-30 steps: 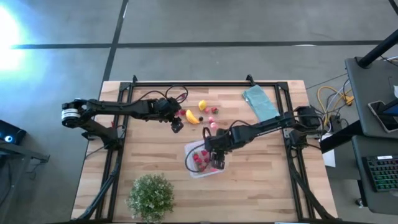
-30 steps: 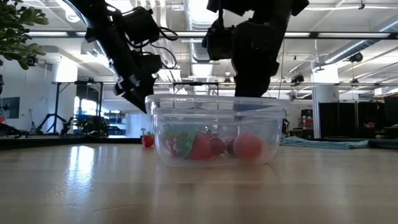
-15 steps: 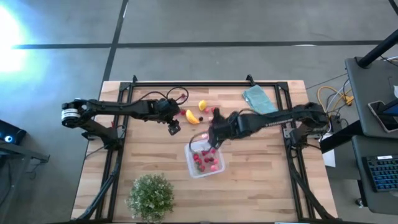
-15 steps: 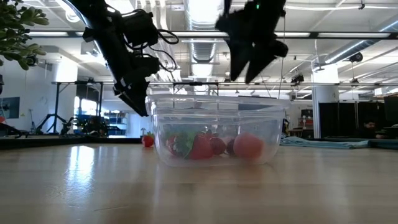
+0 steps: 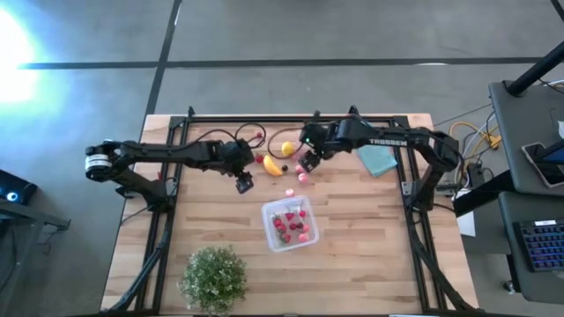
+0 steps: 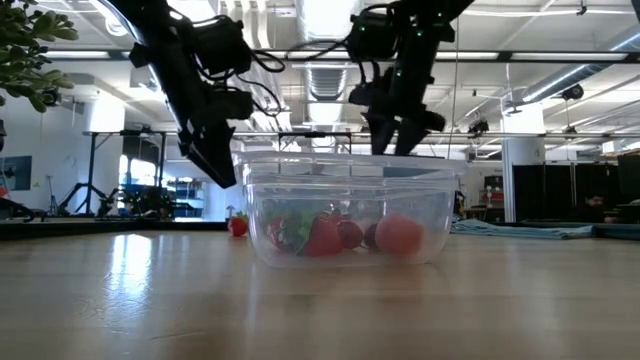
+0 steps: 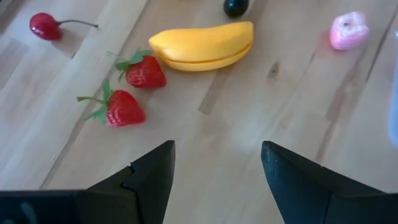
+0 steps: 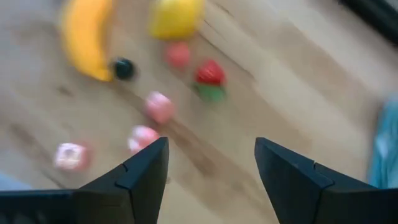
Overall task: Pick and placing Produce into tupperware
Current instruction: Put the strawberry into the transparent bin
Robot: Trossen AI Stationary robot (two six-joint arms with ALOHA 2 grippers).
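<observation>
The clear tupperware (image 5: 289, 225) (image 6: 345, 208) stands on its base at the table's middle and holds several red and pink berries. The loose produce lies on the wood toward the far edge: the banana (image 5: 273, 165) (image 7: 202, 46), the lemon (image 5: 287, 149) (image 8: 176, 16), three strawberries (image 7: 144, 72), a cherry (image 7: 43, 25), a dark berry (image 8: 123, 68) and pink pieces (image 8: 158, 106). My left gripper (image 5: 245, 182) (image 7: 214, 168) hovers open, near-left of the banana. My right gripper (image 5: 308, 159) (image 8: 211, 168) hovers open over the pink pieces, right of the lemon.
A bushy potted plant (image 5: 213, 277) stands at the near-left edge. A teal folded cloth (image 5: 374, 154) lies at the far right, under the right arm. Dark frame rails run along the table's sides. Bare wood lies right of the tupperware.
My right gripper has left the space over the tupperware and swung toward the far edge, ending above the loose fruit by the lemon. The tupperware and its berries stayed in place.
</observation>
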